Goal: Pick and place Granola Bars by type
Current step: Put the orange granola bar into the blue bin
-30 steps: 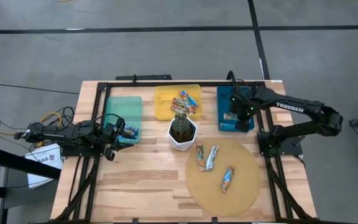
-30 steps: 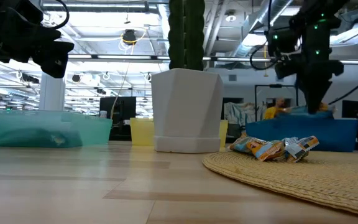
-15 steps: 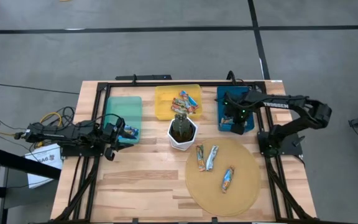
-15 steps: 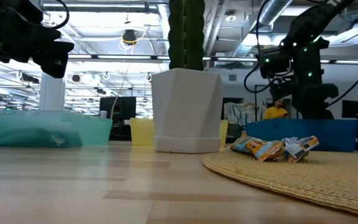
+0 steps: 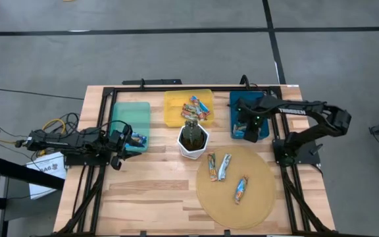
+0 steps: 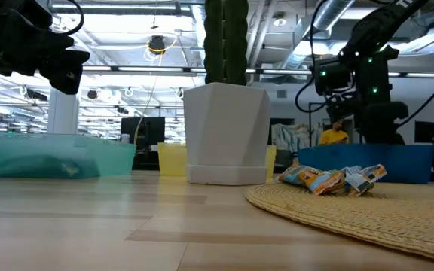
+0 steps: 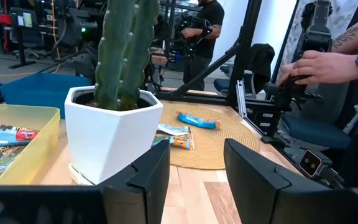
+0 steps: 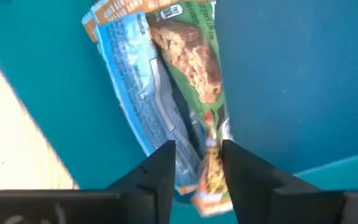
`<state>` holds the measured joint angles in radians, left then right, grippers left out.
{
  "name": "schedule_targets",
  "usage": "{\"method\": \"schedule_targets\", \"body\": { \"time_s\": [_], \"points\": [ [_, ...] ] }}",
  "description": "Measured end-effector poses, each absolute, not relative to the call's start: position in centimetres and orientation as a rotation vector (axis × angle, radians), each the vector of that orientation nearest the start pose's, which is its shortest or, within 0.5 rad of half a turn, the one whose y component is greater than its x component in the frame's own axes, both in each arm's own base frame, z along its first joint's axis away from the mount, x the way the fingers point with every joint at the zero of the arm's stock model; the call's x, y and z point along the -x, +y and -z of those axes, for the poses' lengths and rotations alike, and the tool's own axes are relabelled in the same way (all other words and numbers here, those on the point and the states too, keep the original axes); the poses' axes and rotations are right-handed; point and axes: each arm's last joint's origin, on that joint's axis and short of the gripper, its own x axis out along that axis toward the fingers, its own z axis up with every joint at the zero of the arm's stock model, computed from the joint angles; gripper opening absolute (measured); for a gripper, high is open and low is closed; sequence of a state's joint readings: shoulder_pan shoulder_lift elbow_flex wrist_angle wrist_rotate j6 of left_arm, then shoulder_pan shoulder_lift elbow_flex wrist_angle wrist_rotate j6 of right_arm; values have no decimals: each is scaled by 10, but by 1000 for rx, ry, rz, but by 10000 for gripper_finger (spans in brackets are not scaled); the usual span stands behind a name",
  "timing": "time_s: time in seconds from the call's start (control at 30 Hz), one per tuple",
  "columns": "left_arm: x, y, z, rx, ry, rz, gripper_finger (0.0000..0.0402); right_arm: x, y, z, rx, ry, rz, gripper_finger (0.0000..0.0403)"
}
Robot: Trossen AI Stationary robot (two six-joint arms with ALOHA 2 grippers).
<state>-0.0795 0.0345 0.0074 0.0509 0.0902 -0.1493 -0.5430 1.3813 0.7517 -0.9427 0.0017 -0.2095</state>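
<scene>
From the front edge of the table (image 5: pixel 143 197), the nearest thing is the round woven mat (image 5: pixel 255 201), lying toward five o'clock from the table's centre. Three granola bars (image 5: pixel 225 166) rest on it: two side by side at its far rim, one (image 5: pixel 241 189) nearer its middle. In the low view they show as a crinkled heap (image 6: pixel 334 179) on the mat's edge.

At the centre stands the white pot (image 5: pixel 193 140) with its dark cactus (image 7: pixel 124 53), just beyond the mat at about eleven o'clock from it.

Out at nine o'clock the left gripper (image 5: pixel 119 146) hangs over the near right corner of the teal bin (image 5: pixel 129 115). Its fingers (image 7: pixel 142 180) stand apart with nothing between them. A bar or two (image 5: pixel 137 139) lie in that corner of the bin, just beside it.

Farther back, at twelve o'clock from the pot, the yellow bin (image 5: pixel 176 108) holds a small cluster of bars (image 5: pixel 198 107) at its right side.

At two o'clock sits the blue bin (image 5: pixel 235 105), and the right gripper (image 5: pixel 249 126) is down inside it. Its wrist view shows the fingers (image 8: pixel 157 171) parted, with two bars (image 8: pixel 166 93) lying on the blue floor right ahead of them, one with a blue and white wrapper, one green and brown. The tips straddle the bars' near ends; I cannot tell whether they touch the wrappers.

Beyond the table, a person's hand (image 7: pixel 312 65) rests on equipment in the room.
</scene>
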Motion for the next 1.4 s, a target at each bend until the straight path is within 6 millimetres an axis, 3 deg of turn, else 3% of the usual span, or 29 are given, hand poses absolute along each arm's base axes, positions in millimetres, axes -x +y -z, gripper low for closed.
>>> {"method": "schedule_targets", "body": {
  "time_s": [0.43, 0.67, 0.83, 1.03, 1.4],
  "points": [
    [-99, -11, -168, 149, -11, 171, 144, -166, -95, -234, -259, 1409, 334, 176],
    [-99, -11, -168, 149, -11, 171, 144, -165, -68, -282, -126, 1301, 233, 201],
    [-99, -11, -168, 149, -10, 171, 144, -167, -39, -305, 26, 1232, 79, 206],
    [-99, -11, -168, 149, -11, 171, 144, -172, 2, -315, 199, 1179, -143, 202],
    [-99, -10, -168, 149, -11, 171, 144, -172, 76, -304, 446, 1189, -496, 203]
  ]
}}
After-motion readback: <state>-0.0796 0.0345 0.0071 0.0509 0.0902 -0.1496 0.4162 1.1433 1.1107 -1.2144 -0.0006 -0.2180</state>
